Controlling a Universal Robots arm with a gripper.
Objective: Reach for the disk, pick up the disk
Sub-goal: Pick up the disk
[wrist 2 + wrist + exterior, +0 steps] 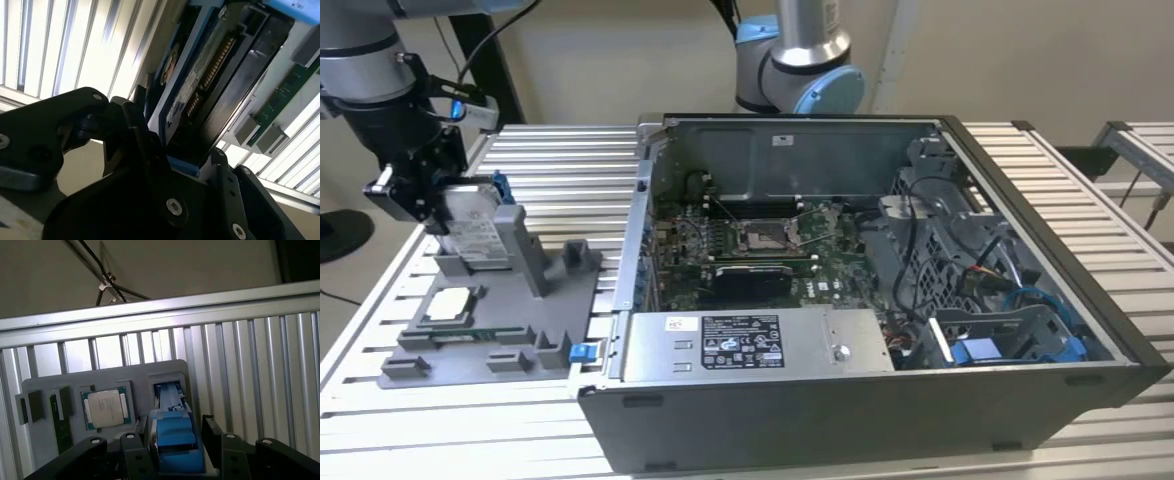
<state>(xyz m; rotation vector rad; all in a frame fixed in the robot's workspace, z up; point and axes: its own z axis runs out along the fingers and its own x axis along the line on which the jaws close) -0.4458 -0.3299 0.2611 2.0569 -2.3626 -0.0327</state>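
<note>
Standing on edge in the upright slot of the grey plastic fixture point(520, 300), at the exterior view's left: the disk point(478, 238).

- The disk: flat silver-grey metal body. White printed label on the face turned to the exterior camera, print too small to make out. Blue plastic rails on its edges. The second wrist view shows the disk point(200, 85) with a connector row along one end. In the first wrist view a blue rail end point(172, 430) sits between the fingers.
- End effector point(454, 203): black, hanging from the arm at the exterior view's upper left. In the first wrist view its fingers point(141, 447) stand open at the two opposite sides of the disk, not yet clamped on it while the disk sits in the slot.
- Fixture, other contents: a square silver chip point(450, 303) lies flat in a recess in front of the disk, faint marking on its lid, not legible. A green memory module point(474, 335) lies just beside it.
- Computer case point(881, 400): open, lying on its side just beside the fixture on the exterior view's right, motherboard exposed. A dark label with white print point(740, 342) and a small white sticker sit on its metal housing, text too small to make out.
- Worktop point(547, 150): ribbed aluminium slats, bearing fixture and case.
- Second arm point(798, 70): grey with blue joints, behind the case.
</note>
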